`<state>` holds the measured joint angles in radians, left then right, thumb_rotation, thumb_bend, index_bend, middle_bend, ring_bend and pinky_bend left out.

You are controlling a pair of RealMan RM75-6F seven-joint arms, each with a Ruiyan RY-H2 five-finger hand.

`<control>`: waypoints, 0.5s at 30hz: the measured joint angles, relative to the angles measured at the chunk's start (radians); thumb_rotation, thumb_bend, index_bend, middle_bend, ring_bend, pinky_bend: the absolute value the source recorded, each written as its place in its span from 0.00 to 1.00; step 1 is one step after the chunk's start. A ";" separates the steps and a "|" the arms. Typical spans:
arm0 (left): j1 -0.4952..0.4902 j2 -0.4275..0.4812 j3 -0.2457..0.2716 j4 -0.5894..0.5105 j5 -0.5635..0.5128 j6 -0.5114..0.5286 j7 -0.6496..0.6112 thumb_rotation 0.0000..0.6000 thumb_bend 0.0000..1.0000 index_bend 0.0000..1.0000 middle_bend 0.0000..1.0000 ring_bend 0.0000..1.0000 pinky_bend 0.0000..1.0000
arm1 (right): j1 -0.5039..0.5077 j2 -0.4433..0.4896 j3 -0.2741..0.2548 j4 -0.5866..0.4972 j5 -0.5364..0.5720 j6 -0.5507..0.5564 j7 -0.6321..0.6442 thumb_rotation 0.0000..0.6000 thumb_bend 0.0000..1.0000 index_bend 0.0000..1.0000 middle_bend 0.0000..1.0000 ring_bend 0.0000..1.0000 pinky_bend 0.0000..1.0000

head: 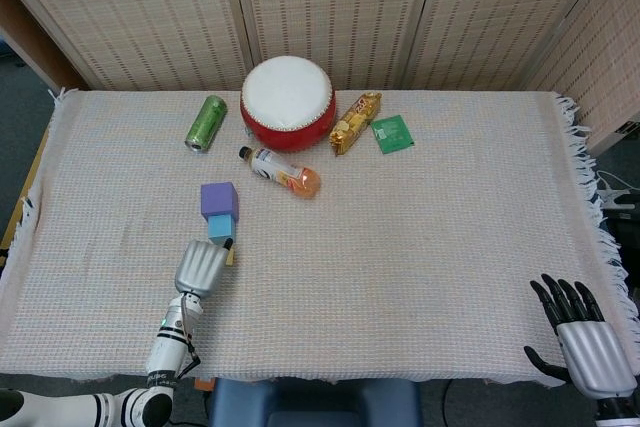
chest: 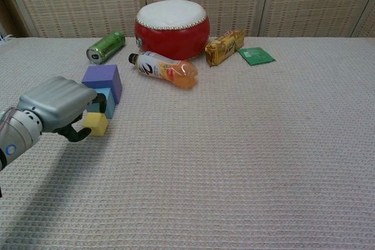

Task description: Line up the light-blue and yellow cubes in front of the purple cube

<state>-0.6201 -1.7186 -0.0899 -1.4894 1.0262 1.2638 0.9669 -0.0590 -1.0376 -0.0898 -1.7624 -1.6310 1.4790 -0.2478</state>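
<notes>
Chest view, three cubes: purple cube (chest: pixel 103 79), light-blue cube (chest: pixel 107 99), yellow cube (chest: pixel 96 124).

No text is reading clearly anywhere. The bottle (chest: pixel 166 69) near the upper middle of the frame is showing a printed label, and the green can (chest: pixel 106 47) at upper left and the snack packet (chest: pixel 224 46) are carrying print too small to make out.
</notes>
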 measured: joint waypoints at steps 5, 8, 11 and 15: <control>0.006 0.003 0.011 -0.013 0.027 0.022 0.010 1.00 0.39 0.29 1.00 1.00 1.00 | 0.000 -0.001 -0.001 -0.002 -0.001 0.000 -0.003 0.77 0.03 0.00 0.00 0.00 0.00; 0.008 0.005 0.012 -0.017 0.030 0.025 0.011 1.00 0.39 0.29 1.00 1.00 1.00 | -0.001 -0.001 -0.002 -0.002 -0.002 0.001 -0.004 0.77 0.03 0.00 0.00 0.00 0.00; 0.019 0.013 0.022 -0.037 0.044 0.034 0.002 1.00 0.39 0.33 1.00 1.00 1.00 | -0.001 0.000 -0.001 -0.002 -0.001 0.000 -0.003 0.77 0.03 0.00 0.00 0.00 0.00; 0.049 0.038 0.066 -0.084 0.078 0.047 -0.026 1.00 0.39 0.37 1.00 1.00 1.00 | -0.001 0.002 -0.003 -0.003 -0.004 0.001 -0.001 0.77 0.03 0.00 0.00 0.00 0.00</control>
<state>-0.5712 -1.6807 -0.0243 -1.5732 1.1041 1.3107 0.9404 -0.0604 -1.0356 -0.0928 -1.7649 -1.6354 1.4803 -0.2489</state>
